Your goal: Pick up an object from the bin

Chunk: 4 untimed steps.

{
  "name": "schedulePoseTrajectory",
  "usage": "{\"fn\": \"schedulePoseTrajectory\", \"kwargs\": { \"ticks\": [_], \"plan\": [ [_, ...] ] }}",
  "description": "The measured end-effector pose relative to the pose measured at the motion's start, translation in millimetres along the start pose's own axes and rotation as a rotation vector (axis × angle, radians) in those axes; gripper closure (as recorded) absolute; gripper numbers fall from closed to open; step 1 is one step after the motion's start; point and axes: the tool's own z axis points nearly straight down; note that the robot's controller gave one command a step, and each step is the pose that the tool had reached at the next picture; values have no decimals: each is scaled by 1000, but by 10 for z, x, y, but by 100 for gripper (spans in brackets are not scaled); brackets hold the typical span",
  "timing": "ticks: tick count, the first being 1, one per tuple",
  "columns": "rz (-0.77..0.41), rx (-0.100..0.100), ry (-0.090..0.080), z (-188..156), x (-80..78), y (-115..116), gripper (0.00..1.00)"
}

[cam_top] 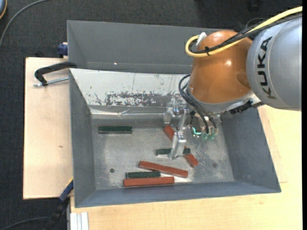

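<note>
Claw (179,149) hangs over a partly covered dark green bar (164,152), its grip impossible to make out.

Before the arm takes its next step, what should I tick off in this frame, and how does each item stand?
1. Gripper low inside the bin, right of centre: ok.
2. Candidate thing at its tip: a short dark green bar lies right there: ok.
3. Whether the gripper holds anything: cannot tell.
4. Neighbours crowding the tip: a long red-brown bar lies slantwise beneath it: not ok.
5. Long red-brown bar nearer the front wall lies apart from the tip: ok.
6. Gripper away from the bin's walls: ok.
</note>
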Motion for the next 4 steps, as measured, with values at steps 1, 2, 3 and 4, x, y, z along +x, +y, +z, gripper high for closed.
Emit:
{"fn": "schedulePoseTrajectory", "kwargs": {
  "ticks": [1, 2, 3, 4],
  "plan": [
    [-334, 0, -2, 1493, -80, -126, 0],
    [-363, -1, -14, 1229, -4, 161, 0],
    [-271, 0, -6, 1501, 29, -88, 0],
    [-204, 3, -14, 1492, -214, -620, 0]
  ]
}}
